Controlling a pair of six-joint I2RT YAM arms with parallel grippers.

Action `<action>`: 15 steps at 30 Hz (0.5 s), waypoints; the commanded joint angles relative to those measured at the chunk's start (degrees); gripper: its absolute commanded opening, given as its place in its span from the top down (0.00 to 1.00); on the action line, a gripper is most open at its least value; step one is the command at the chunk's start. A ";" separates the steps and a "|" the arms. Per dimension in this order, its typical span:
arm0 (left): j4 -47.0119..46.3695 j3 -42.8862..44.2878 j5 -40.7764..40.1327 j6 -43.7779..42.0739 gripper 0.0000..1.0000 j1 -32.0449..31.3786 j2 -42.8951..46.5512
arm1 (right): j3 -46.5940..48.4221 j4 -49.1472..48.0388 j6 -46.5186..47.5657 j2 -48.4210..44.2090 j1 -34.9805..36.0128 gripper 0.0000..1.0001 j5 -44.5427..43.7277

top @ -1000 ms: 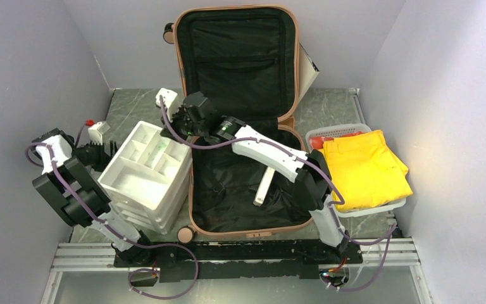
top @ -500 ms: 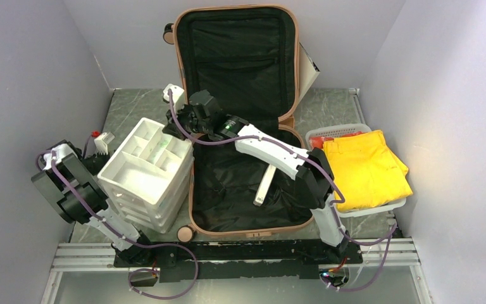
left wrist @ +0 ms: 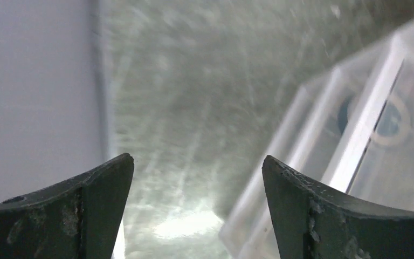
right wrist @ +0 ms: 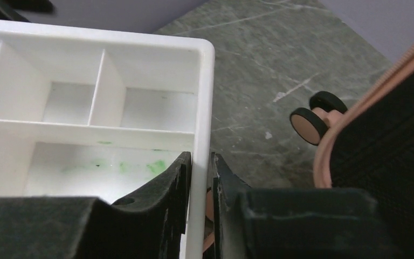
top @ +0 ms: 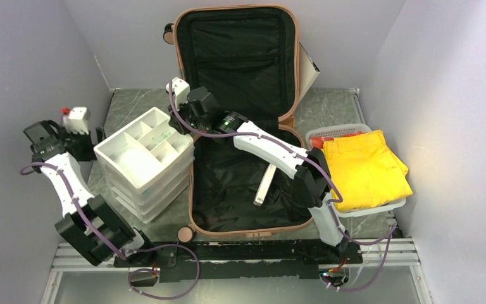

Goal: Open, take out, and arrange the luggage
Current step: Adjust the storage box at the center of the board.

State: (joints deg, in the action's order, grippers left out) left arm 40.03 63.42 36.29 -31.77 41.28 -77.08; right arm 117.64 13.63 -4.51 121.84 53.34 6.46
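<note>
The salmon-pink hard-shell suitcase (top: 228, 183) lies open, long axis front-to-back, just right of the right gripper (right wrist: 200, 162), which pinches the rim of the white compartmented plastic tray (top: 126, 128); the left gripper (left wrist: 197, 162) gapes empty, farther off.

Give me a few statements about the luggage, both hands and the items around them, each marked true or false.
1. The luggage lies open, its lid upright at the back. True.
2. The right hand has its fingers on either side of the rim of the white tray stack. True.
3. The left hand is clamped on the white tray stack. False: its jaws stand wide open and grip nothing.
4. The yellow cloth lies inside the luggage. False: it sits in the white basket to the right of the luggage.
5. A white stick lies on the lining of the luggage's lower half. True.
</note>
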 commanded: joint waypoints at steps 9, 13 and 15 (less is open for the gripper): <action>-1.21 17.54 -3.84 14.87 0.03 0.03 8.24 | 3.31 5.92 -0.09 1.84 0.44 0.47 -7.87; 1.05 20.70 -11.35 14.45 0.03 0.03 10.79 | 4.98 6.31 0.54 1.69 1.32 0.42 -6.71; -0.53 20.04 -13.52 14.84 0.03 0.06 13.02 | 5.84 6.53 0.77 1.73 1.62 0.41 -5.59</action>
State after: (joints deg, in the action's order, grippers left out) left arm 38.83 81.60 28.42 -18.33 41.21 -68.82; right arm 120.40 16.53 -5.50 123.13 55.42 1.32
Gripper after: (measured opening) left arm 0.971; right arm 0.579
